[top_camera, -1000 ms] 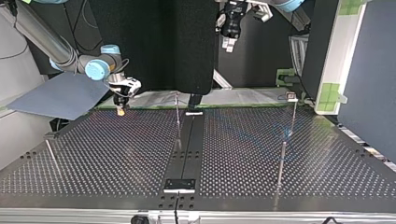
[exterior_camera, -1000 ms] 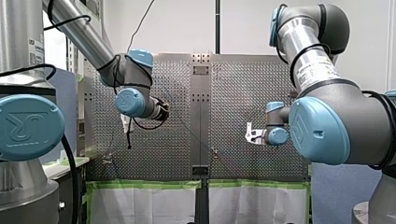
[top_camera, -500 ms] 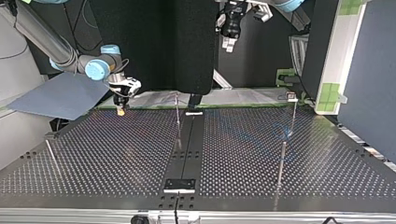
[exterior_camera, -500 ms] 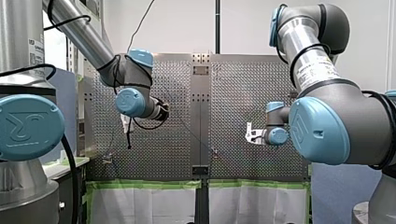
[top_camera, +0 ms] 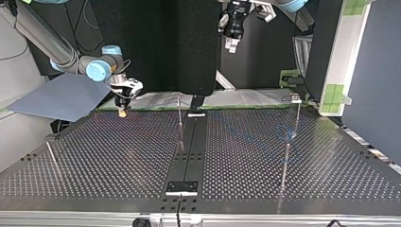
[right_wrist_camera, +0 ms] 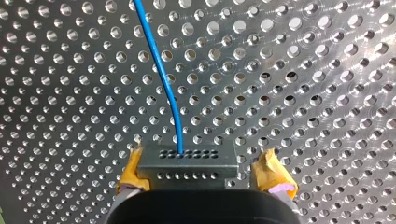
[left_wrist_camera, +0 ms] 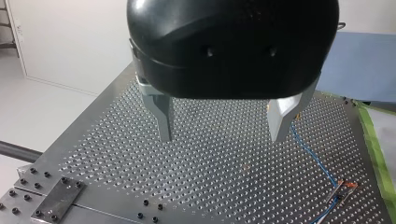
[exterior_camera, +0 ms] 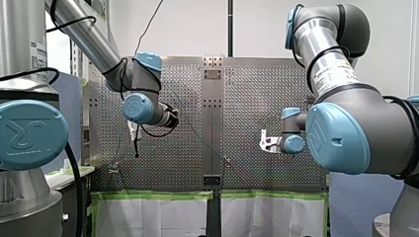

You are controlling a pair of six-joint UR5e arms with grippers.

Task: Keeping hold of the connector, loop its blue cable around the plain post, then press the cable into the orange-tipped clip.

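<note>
In the right wrist view a dark grey connector (right_wrist_camera: pixel 187 161) sits between my right gripper's (right_wrist_camera: pixel 201 164) yellow pads. The jaws are open, with a gap showing between the connector and one pad (right_wrist_camera: pixel 270 169). A blue cable (right_wrist_camera: pixel 161 77) leaves the connector and runs ahead over the perforated table. In the top view my right gripper (top_camera: pixel 123 103) is low at the table's far edge. My left gripper (left_wrist_camera: pixel 221 135) hangs open and empty above the table. Beyond one metal finger the blue cable (left_wrist_camera: pixel 310 154) runs to an orange-tipped clip (left_wrist_camera: pixel 344 189).
Thin metal posts (top_camera: pixel 180 119) (top_camera: pixel 297 118) (top_camera: pixel 284 165) (top_camera: pixel 52 158) stand on the perforated table (top_camera: pixel 118 156). A dark centre strip (top_camera: pixel 189 151) with a bolted plate (top_camera: pixel 181 187) divides it. Green tape (left_wrist_camera: pixel 376 154) lines the table edge near the clip.
</note>
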